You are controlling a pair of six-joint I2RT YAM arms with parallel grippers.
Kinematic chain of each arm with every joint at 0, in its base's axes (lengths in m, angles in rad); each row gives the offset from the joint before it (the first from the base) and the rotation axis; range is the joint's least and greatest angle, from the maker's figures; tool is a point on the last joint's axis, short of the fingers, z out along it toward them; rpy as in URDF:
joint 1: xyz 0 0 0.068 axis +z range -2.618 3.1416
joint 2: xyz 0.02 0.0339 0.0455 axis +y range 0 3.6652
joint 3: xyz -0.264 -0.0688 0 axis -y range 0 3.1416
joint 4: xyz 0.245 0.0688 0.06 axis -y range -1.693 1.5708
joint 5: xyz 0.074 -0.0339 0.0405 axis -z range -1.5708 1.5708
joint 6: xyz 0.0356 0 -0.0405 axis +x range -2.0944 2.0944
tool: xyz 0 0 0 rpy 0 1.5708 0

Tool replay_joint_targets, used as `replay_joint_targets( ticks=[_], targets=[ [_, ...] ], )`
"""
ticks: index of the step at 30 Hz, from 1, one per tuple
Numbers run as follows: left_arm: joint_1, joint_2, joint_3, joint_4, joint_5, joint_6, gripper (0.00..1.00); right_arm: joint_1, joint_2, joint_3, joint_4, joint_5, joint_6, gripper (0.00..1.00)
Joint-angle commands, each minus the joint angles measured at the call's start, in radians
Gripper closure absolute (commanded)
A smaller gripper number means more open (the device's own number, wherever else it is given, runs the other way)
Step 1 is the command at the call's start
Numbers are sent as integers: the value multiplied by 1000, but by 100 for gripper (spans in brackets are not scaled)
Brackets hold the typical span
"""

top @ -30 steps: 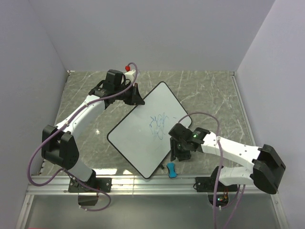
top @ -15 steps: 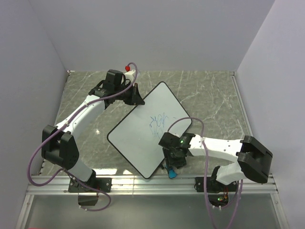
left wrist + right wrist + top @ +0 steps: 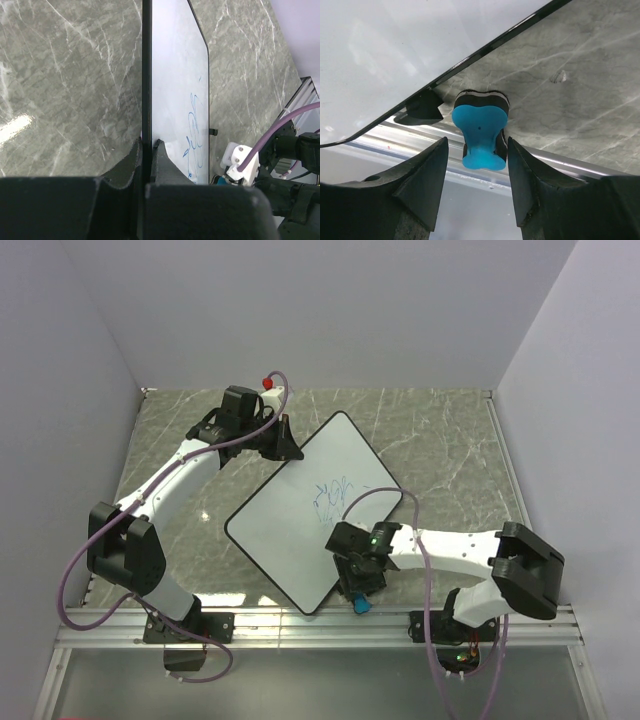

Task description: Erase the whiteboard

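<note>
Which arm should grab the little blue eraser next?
Right. The right gripper hangs open around the small blue eraser with black felt, just off the large white whiteboard's near edge. The left gripper is shut on that board's black rim, holding it.

Probably a lab: plain walls, marble-look table, aluminium rail.

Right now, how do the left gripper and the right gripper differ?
The left gripper is shut on the rim of the whiteboard; the right gripper is open, holding nothing. The left is at the board's far edge; the right is by its near corner, straddling the eraser. Both are black.
</note>
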Motion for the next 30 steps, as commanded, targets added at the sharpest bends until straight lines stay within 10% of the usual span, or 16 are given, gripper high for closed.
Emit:
replay_joint_targets(
  ticks=[1, 7, 13, 30],
  targets=[
    [3, -8, 10, -36, -77, 65, 100, 17, 30, 35, 13, 15, -18, 42],
    [3, -5, 9, -33, -71, 62, 100, 25, 82, 10, 45, 27, -24, 50],
    [3, -3, 10, -29, -71, 64, 100, 28, 122, 30, 27, 44, -32, 100],
    [3, -38, -31, -8, -75, 65, 100, -46, 160, 585, -116, 128, -230, 100]
  ],
)
